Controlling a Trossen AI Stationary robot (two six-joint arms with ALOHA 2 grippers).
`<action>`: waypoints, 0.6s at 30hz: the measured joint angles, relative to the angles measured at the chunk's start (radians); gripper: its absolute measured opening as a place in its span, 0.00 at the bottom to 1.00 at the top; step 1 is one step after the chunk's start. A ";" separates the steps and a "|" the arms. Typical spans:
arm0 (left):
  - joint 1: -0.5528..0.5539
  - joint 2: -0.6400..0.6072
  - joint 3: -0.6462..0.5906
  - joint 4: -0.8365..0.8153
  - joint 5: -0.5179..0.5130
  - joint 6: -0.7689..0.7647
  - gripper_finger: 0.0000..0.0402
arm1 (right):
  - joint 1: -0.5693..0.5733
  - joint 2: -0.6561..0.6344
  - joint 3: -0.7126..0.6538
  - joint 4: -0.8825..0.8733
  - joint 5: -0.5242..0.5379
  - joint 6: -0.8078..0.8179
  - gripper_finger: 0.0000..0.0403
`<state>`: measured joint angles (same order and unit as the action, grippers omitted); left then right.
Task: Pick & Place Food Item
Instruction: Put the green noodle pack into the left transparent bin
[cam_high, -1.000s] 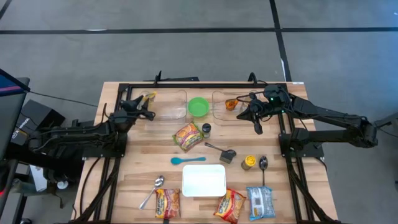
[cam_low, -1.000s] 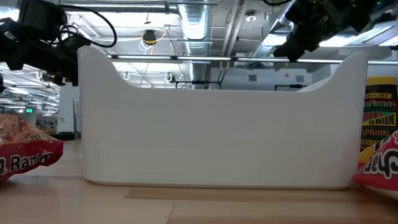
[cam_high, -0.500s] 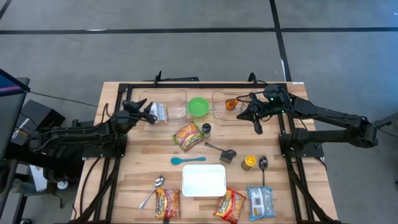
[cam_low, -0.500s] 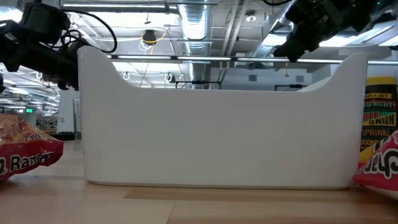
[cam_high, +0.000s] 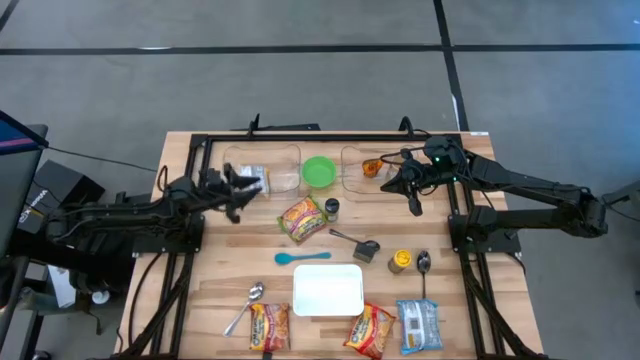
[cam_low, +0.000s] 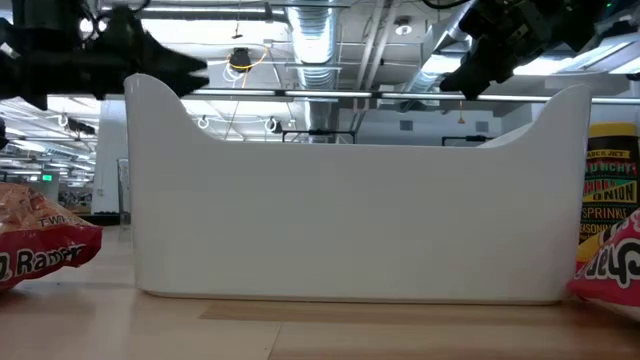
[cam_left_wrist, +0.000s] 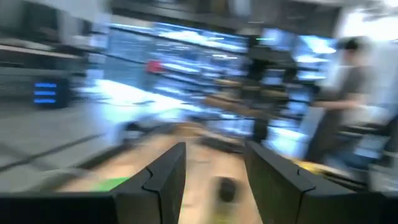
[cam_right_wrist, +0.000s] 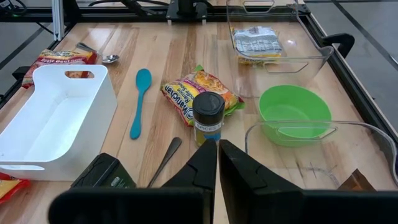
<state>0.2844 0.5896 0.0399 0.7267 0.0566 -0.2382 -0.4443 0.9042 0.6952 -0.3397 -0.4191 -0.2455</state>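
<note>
A silver and yellow food packet (cam_high: 255, 178) lies flat in the left clear container (cam_high: 287, 183) at the table's far side; the right wrist view shows the packet (cam_right_wrist: 256, 40) there too. My left gripper (cam_high: 242, 194) hovers just beside that container's left end, open and empty, pointing level toward the table's right. In its own blurred wrist view the left gripper (cam_left_wrist: 214, 174) has nothing between its fingers. My right gripper (cam_high: 413, 203) hangs shut and empty by the right clear container (cam_high: 350, 177), which holds an orange packet (cam_high: 372, 167).
A green bowl (cam_high: 319, 171) sits between the two containers. Mid-table lie a ramen packet (cam_high: 303, 217), a spice jar (cam_high: 331, 208), a teal spoon (cam_high: 300, 257) and a black scoop (cam_high: 364, 248). A white bin (cam_high: 327, 290), a yellow jar (cam_high: 400, 261), spoons and several packets sit nearer the front edge.
The packet, a second ago edge-on by my left gripper's fingers at the container's left end, has dropped and lies flat inside the container. My left gripper has drawn back toward the near edge, risen slightly and swung round toward the table's right.
</note>
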 joint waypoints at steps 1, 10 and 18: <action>-0.013 0.000 0.000 0.003 0.040 -0.022 0.40 | 0.000 0.000 0.000 0.000 0.000 0.000 0.03; -0.207 0.033 0.000 -0.014 0.098 -0.081 0.40 | 0.000 0.000 0.000 0.001 0.000 0.002 0.03; -0.384 0.188 0.000 -0.070 -0.223 -0.023 0.40 | 0.000 0.000 0.000 0.001 0.000 0.002 0.03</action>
<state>-0.0998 0.7772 0.0395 0.6572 -0.1663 -0.2614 -0.4442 0.9043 0.6952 -0.3389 -0.4194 -0.2432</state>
